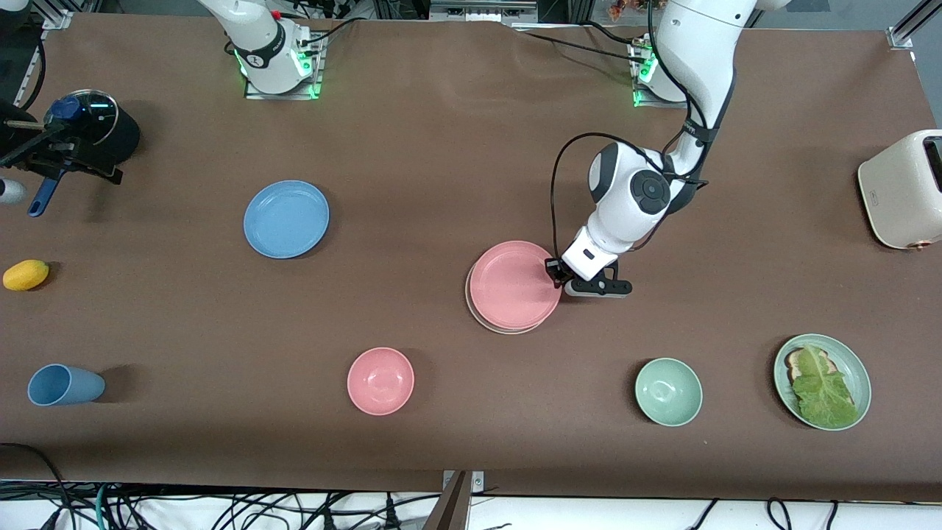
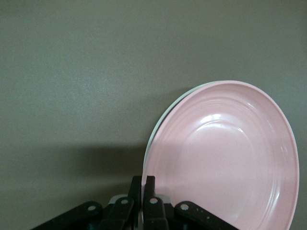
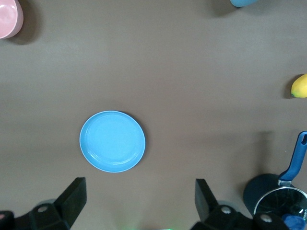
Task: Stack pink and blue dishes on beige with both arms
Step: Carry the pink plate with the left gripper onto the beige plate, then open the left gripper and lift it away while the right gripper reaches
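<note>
A pink bowl (image 1: 380,380), green bowl (image 1: 668,391), blue cup (image 1: 65,384), lemon (image 1: 26,274) and toaster (image 1: 903,189) sit on the table (image 1: 456,132)

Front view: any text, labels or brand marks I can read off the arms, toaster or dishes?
None legible.
Right arm: dark lettering on its base ring, too small to read.
Toaster: small mark on its face, too blurred to read.
Pink plate, blue plate: plain, no text.
</note>
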Available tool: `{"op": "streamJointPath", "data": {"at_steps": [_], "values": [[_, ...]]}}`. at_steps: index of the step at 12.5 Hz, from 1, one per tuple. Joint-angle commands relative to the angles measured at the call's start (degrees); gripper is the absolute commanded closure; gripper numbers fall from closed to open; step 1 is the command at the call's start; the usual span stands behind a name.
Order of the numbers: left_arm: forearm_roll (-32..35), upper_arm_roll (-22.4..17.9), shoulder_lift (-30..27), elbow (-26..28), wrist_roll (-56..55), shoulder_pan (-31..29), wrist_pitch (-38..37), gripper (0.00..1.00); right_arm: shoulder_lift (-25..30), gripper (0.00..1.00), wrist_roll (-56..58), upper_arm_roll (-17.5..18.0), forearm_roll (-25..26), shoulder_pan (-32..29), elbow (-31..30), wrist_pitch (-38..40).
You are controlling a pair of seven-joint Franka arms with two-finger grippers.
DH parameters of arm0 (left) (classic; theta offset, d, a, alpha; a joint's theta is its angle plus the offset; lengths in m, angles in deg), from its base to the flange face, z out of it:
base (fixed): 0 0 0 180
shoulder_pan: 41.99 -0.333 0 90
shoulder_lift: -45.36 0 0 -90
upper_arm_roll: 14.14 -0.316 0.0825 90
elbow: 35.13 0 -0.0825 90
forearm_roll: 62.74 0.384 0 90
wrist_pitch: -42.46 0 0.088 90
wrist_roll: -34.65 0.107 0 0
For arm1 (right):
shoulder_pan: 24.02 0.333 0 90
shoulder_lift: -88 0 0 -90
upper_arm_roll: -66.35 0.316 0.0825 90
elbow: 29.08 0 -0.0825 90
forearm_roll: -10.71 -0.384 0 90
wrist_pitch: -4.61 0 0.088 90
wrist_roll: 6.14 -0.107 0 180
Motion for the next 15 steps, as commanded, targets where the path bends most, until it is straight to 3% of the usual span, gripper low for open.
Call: {"op": "streamJointPath", "data": {"at_steps": [1,3,9,11,13,15], "values": [[1.19,-0.82,0.37,-0.40,-1.29,0.71,0.95,0.75,0.22,0.00,-0.33,0.39,-0.16,-0.38,0.67,1.01],[1.02,-0.82,0.64,-0.84,-1.37,0.54,0.95,0.57,0.22,0.00,-0.16,0.39,-0.16,-0.38,0.67,1.01],[1.36,-2.04,-1.29,-1.19,-1.02,-0.08,-1.40,0.53,-0.48,0.00,-0.95,-0.58,-0.25,-0.82,0.58,1.10],[1.46,-4.14,-3.05,-5.03,-1.20,-0.16,-11.64,0.48,-1.62,0.00,-1.04,-1.02,-0.69,-1.09,-0.38,0.22],[3.11,-8.01,-4.63,-12.41,-1.29,-0.17,-27.45,0.42,-3.90,0.00,0.27,-1.20,-0.69,-1.17,-1.60,1.44],[5.32,-9.86,-5.42,-18.83,-1.29,-1.21,-38.99,0.41,-3.91,0.00,0.19,-1.20,-0.78,-1.09,-6.42,0.32]]}}
